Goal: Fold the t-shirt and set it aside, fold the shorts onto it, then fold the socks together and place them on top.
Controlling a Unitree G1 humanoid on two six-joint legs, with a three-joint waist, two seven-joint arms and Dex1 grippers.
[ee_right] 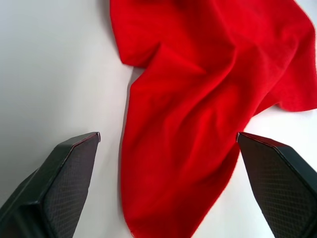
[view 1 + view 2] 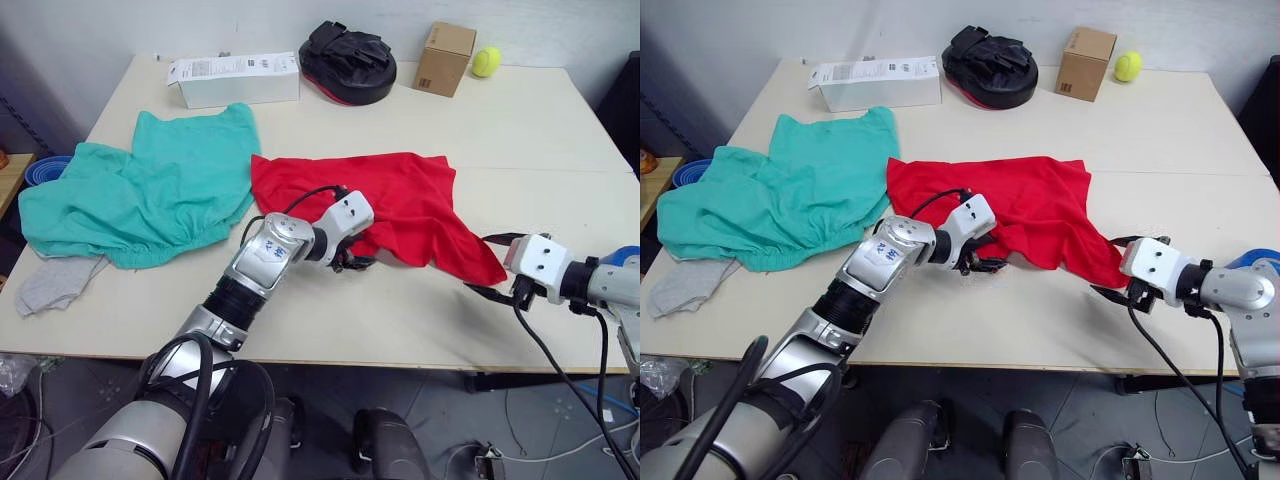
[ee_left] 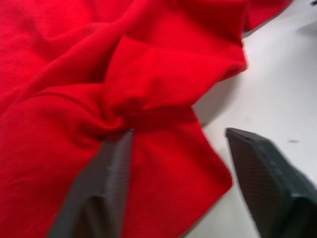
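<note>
socks (image 2: 55, 283) partly under shorts (image 2: 140, 190), t-shirt's (image 2: 400, 210) chest print hidden

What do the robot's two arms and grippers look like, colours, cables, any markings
Both arms are silver-grey metal with black ribbed joints. The left gripper and right gripper each have a white boxy wrist housing and two black fingers with a cross-hatched texture. Loose black cables loop along both arms. The left forearm bears a small blue marking.

The shorts (image 2: 140, 190) lie left of the t-shirt (image 2: 400, 200).
</note>
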